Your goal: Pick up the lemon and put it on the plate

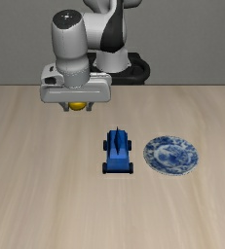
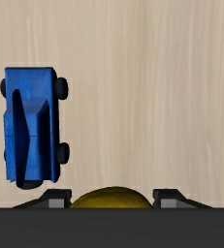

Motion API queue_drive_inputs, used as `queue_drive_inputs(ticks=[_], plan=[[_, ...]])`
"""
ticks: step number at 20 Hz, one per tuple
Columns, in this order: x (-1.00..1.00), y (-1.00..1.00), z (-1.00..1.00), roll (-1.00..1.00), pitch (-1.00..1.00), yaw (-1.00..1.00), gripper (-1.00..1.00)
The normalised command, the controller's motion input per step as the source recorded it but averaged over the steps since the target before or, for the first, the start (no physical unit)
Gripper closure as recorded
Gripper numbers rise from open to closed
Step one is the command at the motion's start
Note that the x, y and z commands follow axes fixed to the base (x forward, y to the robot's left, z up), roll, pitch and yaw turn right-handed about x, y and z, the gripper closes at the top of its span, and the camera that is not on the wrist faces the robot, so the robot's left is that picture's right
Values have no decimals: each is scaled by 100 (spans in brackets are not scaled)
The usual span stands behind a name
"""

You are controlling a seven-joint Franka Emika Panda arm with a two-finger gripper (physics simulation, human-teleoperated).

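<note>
Exterior view first, as I watch from the console: the table (image 1: 26, 195) is broad pale wood, and everything the job needs is on or over it. The hand (image 1: 76, 100) is raised over the far part of the table, directly above the lemon (image 1: 77, 105), whose yellow shows just beneath it. The plate (image 1: 170, 155), blue-patterned, lies well apart from there, nearer the front and toward the exterior view's right, with nothing on it. Just beside the plate, between it and the hand's side of the table, stands a blue toy car (image 1: 117, 154), not touching either.

From the wrist view, the lemon sits squarely in the hand's mouth, with the car off to one side ahead of it. The hand is pinching the lemon, and the fruit has left the wood.

My reading: the approach is done and the lemon is grasped and lifted. The carry past the car and the release onto the plate are left.
</note>
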Motion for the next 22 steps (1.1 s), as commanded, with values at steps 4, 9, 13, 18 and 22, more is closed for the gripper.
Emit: queue_drive_inputs(ticks=[4, 9, 13, 18, 22], plan=[[0, 100, 0, 0, 0, 0, 100], [0, 100, 0, 0, 0, 0, 100], [0, 100, 0, 0, 0, 0, 100], [0, 100, 0, 0, 0, 0, 100], [0, 100, 0, 0, 0, 0, 100]])
